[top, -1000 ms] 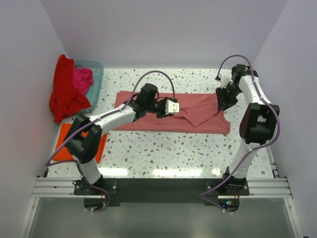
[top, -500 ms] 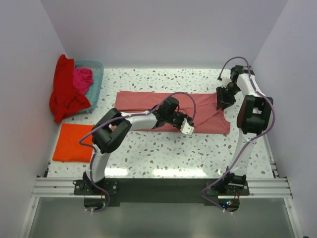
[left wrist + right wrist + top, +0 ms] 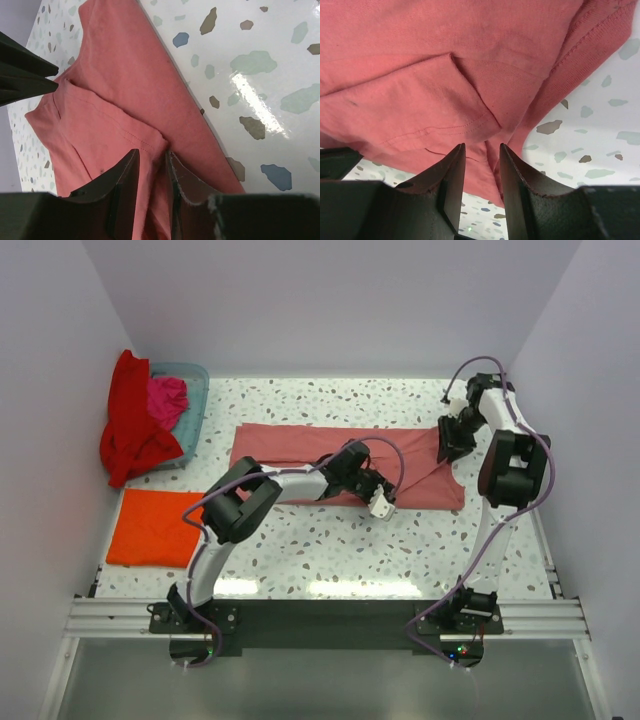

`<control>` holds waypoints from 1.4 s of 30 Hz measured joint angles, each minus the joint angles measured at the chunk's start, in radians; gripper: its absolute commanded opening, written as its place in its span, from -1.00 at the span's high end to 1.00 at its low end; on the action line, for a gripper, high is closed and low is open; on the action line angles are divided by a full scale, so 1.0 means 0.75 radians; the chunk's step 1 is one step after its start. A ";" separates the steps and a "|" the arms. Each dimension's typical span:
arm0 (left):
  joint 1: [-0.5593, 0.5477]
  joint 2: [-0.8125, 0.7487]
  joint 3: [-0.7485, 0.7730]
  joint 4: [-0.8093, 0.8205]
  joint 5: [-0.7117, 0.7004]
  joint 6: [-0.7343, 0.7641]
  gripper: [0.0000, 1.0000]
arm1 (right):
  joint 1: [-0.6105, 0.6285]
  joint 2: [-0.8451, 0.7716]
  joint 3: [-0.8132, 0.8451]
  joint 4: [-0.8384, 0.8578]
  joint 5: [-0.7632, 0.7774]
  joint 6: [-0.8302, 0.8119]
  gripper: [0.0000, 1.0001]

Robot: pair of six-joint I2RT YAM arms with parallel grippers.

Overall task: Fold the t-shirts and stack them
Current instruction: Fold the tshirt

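Note:
A dusty rose-pink t-shirt [image 3: 290, 443] lies spread across the middle of the table. My left gripper [image 3: 380, 502] sits low at the shirt's front edge. In the left wrist view that gripper [image 3: 151, 152] is closing on a hemmed fold of the pink cloth [image 3: 115, 75]. My right gripper [image 3: 447, 445] is at the shirt's right end. Seen from the right wrist, it [image 3: 482, 147] is part open over a bunched fold of the same shirt [image 3: 445, 60]. A folded orange t-shirt [image 3: 150, 527] lies front left. A red t-shirt [image 3: 128, 435] and a magenta one [image 3: 167, 398] are at the basket.
The pale blue basket [image 3: 196, 390] stands at the back left, with the red tee draped over its side. White walls close in the table on the left, back and right. Speckled tabletop [image 3: 330, 550] shows in front of the pink shirt.
My left gripper has swept right and toward the front edge of the pink shirt. The right gripper has shifted only slightly.

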 measured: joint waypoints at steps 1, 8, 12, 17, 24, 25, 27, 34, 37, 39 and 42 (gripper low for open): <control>-0.001 0.006 0.003 -0.005 0.000 0.013 0.36 | -0.001 -0.001 0.000 -0.003 0.000 -0.001 0.27; -0.015 0.011 0.018 -0.039 0.006 0.090 0.47 | -0.010 -0.041 -0.023 -0.044 -0.027 -0.036 0.34; -0.020 0.033 0.051 -0.042 0.007 0.108 0.77 | -0.010 -0.142 -0.115 -0.076 -0.073 -0.062 0.38; -0.021 0.057 0.061 -0.048 0.005 0.109 1.00 | -0.010 -0.261 -0.250 -0.111 -0.124 -0.081 0.49; -0.007 0.058 0.061 -0.026 0.011 0.039 1.00 | -0.010 -0.276 -0.439 -0.081 -0.114 -0.080 0.70; -0.001 0.058 0.061 -0.011 0.014 0.002 1.00 | -0.010 -0.276 -0.470 -0.069 -0.091 -0.079 0.72; 0.023 0.058 0.061 0.034 0.016 -0.101 1.00 | -0.010 -0.275 -0.510 -0.041 -0.051 -0.075 0.75; 0.185 0.064 0.115 0.192 -0.037 -0.490 1.00 | -0.010 -0.245 -0.536 0.055 0.084 -0.063 0.78; 0.242 0.068 0.142 0.253 -0.086 -0.613 1.00 | -0.010 -0.221 -0.535 0.075 0.124 -0.058 0.78; 0.261 0.074 0.149 0.277 -0.126 -0.684 1.00 | -0.010 -0.213 -0.534 0.078 0.143 -0.055 0.78; 0.263 0.100 0.166 0.287 -0.194 -0.770 0.92 | -0.009 -0.212 -0.532 0.079 0.154 -0.053 0.78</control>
